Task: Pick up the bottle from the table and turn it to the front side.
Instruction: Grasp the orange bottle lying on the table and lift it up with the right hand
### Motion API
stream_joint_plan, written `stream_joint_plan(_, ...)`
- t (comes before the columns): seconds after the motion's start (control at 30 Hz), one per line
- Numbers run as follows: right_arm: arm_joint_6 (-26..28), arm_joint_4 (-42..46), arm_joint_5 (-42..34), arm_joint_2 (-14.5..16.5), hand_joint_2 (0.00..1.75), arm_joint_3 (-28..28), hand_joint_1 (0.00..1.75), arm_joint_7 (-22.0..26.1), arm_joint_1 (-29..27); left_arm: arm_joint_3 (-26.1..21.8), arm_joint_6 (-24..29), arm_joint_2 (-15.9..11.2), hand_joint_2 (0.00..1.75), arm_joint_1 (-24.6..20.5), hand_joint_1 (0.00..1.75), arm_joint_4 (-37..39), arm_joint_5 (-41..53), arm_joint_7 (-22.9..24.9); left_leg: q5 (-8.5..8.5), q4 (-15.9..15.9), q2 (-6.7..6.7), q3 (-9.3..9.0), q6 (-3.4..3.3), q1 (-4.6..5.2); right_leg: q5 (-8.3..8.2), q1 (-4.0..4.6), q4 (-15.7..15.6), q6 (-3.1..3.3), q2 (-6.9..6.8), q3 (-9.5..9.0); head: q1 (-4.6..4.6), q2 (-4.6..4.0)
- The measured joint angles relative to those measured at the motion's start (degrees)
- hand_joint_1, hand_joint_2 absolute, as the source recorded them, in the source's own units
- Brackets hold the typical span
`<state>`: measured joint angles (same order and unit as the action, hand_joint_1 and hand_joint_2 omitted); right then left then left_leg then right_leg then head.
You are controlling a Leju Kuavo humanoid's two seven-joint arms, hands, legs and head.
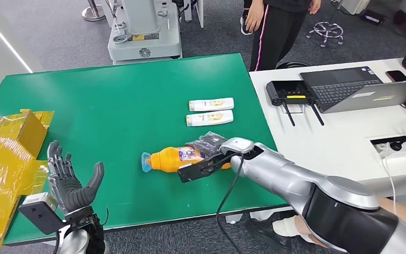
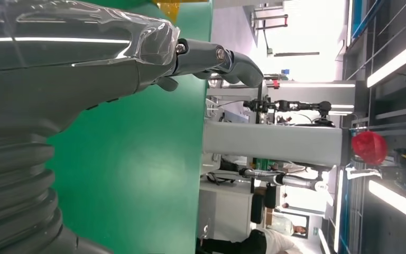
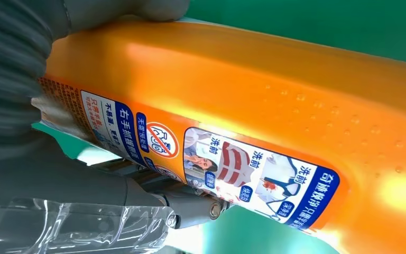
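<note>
The bottle (image 1: 177,159) is seen lying on its side on the green bench (image 1: 116,100), a little below and right of the bench's middle. Its long axis runs from 9 to 3 o'clock in the head view, with the blue cap toward 9 and the base hidden under the right hand (image 1: 211,145). The right hand is laid over the base end and is much the nearer of the two; the bottle body stretches away from it toward 9 o'clock. In the right wrist view the orange body (image 3: 275,90) is pressed against the hand, with the grey fingers under the printed label and the thumb over the opposite side, so the bottle is judged to be gripped, though whether it is lifted off the bench cannot be told. The label with small print and pictures is turned to the wrist camera. The left hand (image 1: 68,177) is held up at the near left edge, at about 8 o'clock from the bottle and well apart, fingers spread and nothing in it.
</note>
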<state>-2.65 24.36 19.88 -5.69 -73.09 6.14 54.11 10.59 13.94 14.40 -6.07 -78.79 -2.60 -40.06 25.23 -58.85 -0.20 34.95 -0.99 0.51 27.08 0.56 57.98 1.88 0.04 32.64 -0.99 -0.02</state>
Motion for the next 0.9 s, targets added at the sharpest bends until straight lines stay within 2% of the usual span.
stream_joint_plan(0.33, 15.4, 3.3, 0.0, 2.6, 1.75, 8.5, 1.75, 5.1, -6.8, -1.1, 2.8, -0.3, 1.75, -0.1, 0.0, 0.0, 1.9, 0.0, 0.0, 0.0, -0.02, 0.09, 0.0, -0.01, 0.02, 0.01, 0.0, -0.01, -0.03, 0.06, -0.01, 0.0)
stream_joint_plan(0.5, 22.8, 7.6, 1.8, 3.9, 1.75, 14.2, 1.75, 7.5, -11.4, -1.2, 5.0, -0.9, 1.75, -0.8, 0.0, 0.1, 2.7, 0.0, 0.0, 0.0, -0.02, 0.1, 0.0, -0.01, 0.02, 0.01, 0.0, -0.01, -0.02, 0.08, 0.0, 0.0)
stream_joint_plan(0.73, 27.9, 16.8, 5.2, 4.6, 1.75, 22.2, 1.75, 9.6, -18.7, -2.0, 6.5, -2.5, 1.75, -3.0, 0.0, 1.2, 3.2, 0.0, 0.0, 0.0, -0.02, 0.13, 0.0, -0.02, 0.03, 0.01, 0.0, -0.01, -0.01, 0.11, 0.0, 0.0)
stream_joint_plan(0.9, 30.2, 22.7, 7.2, 5.4, 1.75, 27.8, 1.75, 12.1, -23.9, -2.2, 4.1, -3.5, 1.75, -3.4, 0.0, 2.6, 3.7, 0.0, 0.0, 0.0, -0.03, 0.16, 0.0, -0.02, 0.04, 0.0, 0.0, 0.0, -0.02, 0.16, 0.01, 0.0)
